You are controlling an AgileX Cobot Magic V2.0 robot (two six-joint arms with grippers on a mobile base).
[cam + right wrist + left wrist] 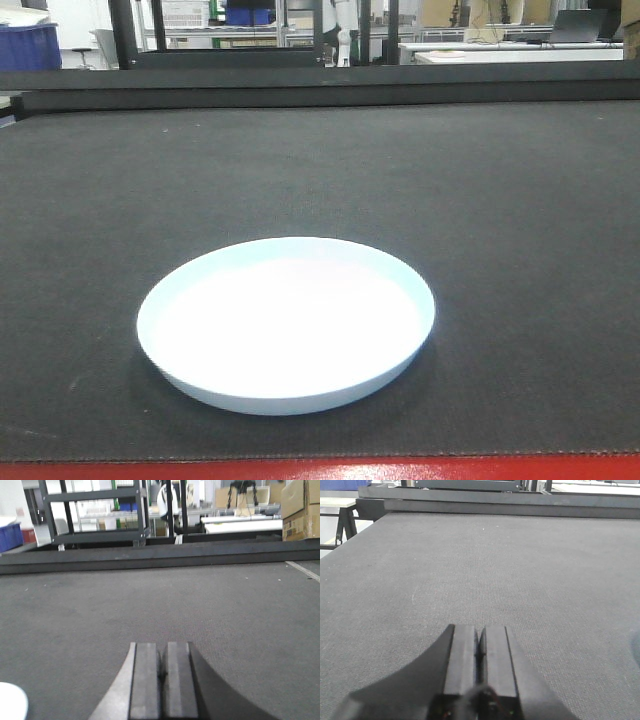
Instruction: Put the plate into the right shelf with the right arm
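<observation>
The plain white round shallow plate (285, 325) is being overexposed by bright overhead light, its middle being washed out to flat white. A soft shadow is being cast under its near rim onto the dark grey textured counter (500, 200). The black left hand (479, 630) and black right hand (164, 647) are being rendered blurred near the lower edge.

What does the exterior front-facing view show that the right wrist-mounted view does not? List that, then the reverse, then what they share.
Only the front view: the whole plate, lying flat and empty, and the table's red front edge.
Only the right wrist view: the right tool, shut and holding nothing, well above the surface.
Both: the black mat and the plate, though the wrist view catches only a white sliver of it in its lower left corner.
</observation>
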